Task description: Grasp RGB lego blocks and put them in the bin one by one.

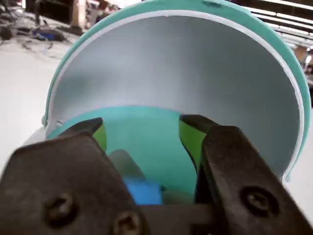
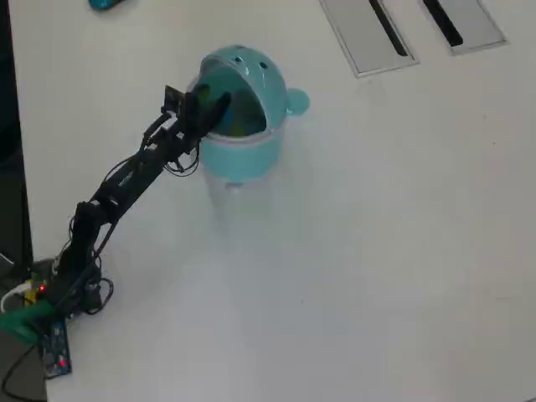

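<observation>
In the overhead view the Koch arm (image 2: 126, 180) extends from its base at the lower left of the white table (image 2: 377, 251) up to the light-teal bin (image 2: 243, 146), with the gripper (image 2: 219, 109) positioned at the bin's mouth beneath the raised domed lid (image 2: 255, 71). The round side knob (image 2: 297, 103) projects from the bin's right side in that view. In the wrist view the gripper (image 1: 142, 132) is spread: its two black jaws stand apart with nothing between them, and yellow-green pads (image 1: 191, 142) line their inner faces. The pale inner surface of the lid (image 1: 186, 68) arches over the jaws, and the teal interior of the bin (image 1: 146, 142) lies beyond them. A blue lego block (image 1: 143, 191) is visible low between the jaws, apparently resting inside the bin; focus there is soft, so its exact seating cannot be confirmed. Two flat grey slotted panels (image 2: 368, 38) lie at the top right of the overhead view, well apart from the bin.
</observation>
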{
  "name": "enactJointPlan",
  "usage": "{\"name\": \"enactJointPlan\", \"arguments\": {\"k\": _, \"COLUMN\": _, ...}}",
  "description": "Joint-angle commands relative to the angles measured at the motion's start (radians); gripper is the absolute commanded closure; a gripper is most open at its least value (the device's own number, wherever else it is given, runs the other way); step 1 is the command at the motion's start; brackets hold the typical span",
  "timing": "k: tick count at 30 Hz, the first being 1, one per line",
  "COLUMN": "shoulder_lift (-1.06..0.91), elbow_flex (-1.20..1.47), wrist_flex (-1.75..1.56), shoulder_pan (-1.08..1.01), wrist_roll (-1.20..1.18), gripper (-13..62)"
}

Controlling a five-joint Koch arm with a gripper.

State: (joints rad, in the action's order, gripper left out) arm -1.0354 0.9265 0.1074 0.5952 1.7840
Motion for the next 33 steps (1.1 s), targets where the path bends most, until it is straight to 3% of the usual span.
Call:
{"name": "enactJointPlan", "arguments": {"k": 1, "shoulder_lift": -0.028, "elbow_flex": -0.075, "wrist_flex": 0.063, "shoulder_pan": 0.008, "wrist_roll": -0.028, "gripper": 20.7}}
{"name": "enactJointPlan", "arguments": {"k": 14, "shoulder_lift": -0.229, "elbow_flex": -0.038, "wrist_flex": 0.262, "shoulder_pan": -0.021, "wrist_roll": -0.032, "gripper": 20.1}}
{"name": "enactJointPlan", "arguments": {"k": 23, "shoulder_lift": -0.472, "elbow_flex": 0.17, "wrist_flex": 0.261, "shoulder_pan": -0.101, "wrist_roll": -0.032, "gripper": 20.1}}
{"name": "enactJointPlan", "arguments": {"k": 33, "shoulder_lift": -0.779, "elbow_flex": 0.597, "wrist_flex": 0.12, "shoulder_pan": -0.21, "wrist_roll": -0.055, "gripper": 20.1}}
